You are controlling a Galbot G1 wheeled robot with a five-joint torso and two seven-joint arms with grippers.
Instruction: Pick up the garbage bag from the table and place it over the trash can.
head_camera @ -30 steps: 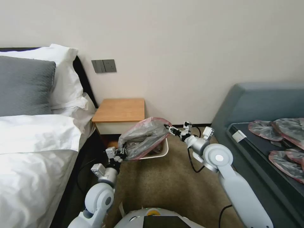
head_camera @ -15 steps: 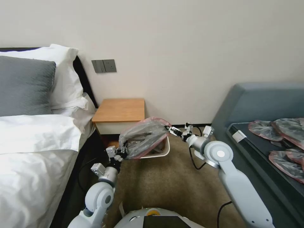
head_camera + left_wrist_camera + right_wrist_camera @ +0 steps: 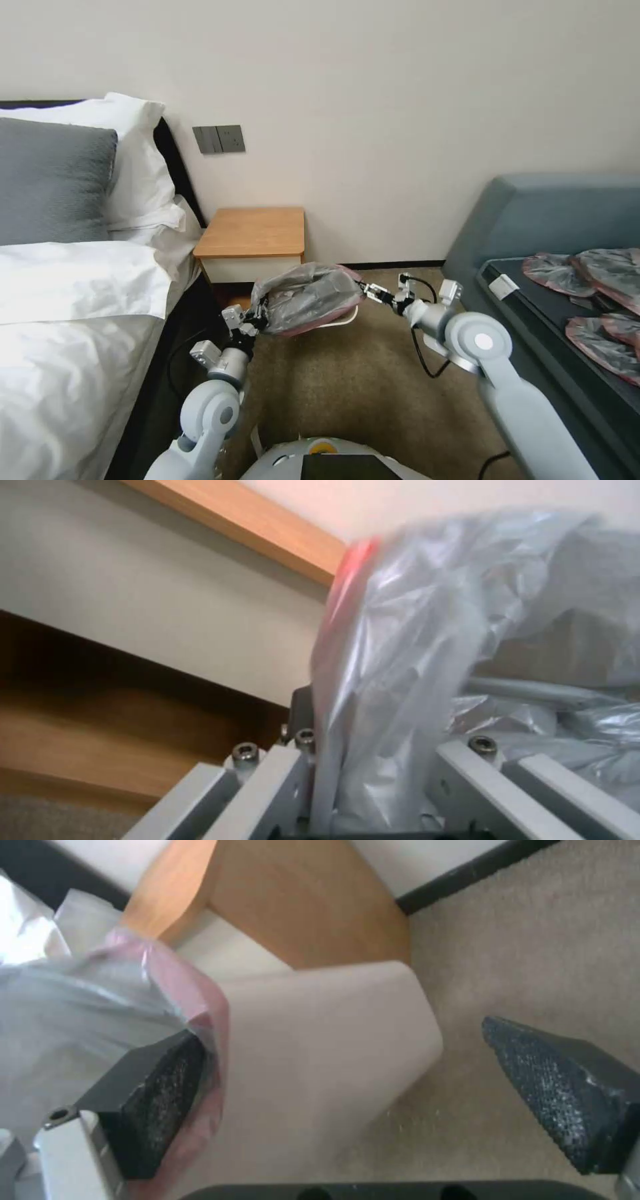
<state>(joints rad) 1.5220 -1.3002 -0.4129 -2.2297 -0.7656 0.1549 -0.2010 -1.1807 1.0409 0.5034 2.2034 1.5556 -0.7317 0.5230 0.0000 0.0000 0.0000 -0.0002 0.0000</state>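
Bedroom corner with carpeted floor: a bed (image 3: 80, 300) lies beyond the left pincer's outer side and a blue-grey sofa (image 3: 547, 213), carrying flattened spare bags (image 3: 600, 280), lies beyond the right pincer's outer side. The wooden worktop (image 3: 253, 232) stands against the wall, ahead of both pincers and bare on top. The trash can (image 3: 341, 320) sits on the carpet between and just below the two pincers, its cream rim showing under the film.

The garbage bag (image 3: 307, 297) is off the worktop and stretched over the can, spanning from the left pincer (image 3: 257, 321) to the right pincer (image 3: 369, 289).

Left pincer: pinched on the bag, whose film runs down between its fingers beside the pinkish-red rim (image 3: 347, 595).

Right pincer: spread wide. One textured finger (image 3: 157, 1100) has the pink rim draped against its pad; the other finger (image 3: 560, 1090) stands well apart over carpet, touching nothing.

Handling, as judged: the bag looks very light, limp and crinkly, with no stiffness of its own, so its mouth opens only under tension from both sides. The thin film is probably slippery against the pads and liable to tear or slip off if overstretched. The reinforced rim, at opposite points, appears to be the best place to hold.
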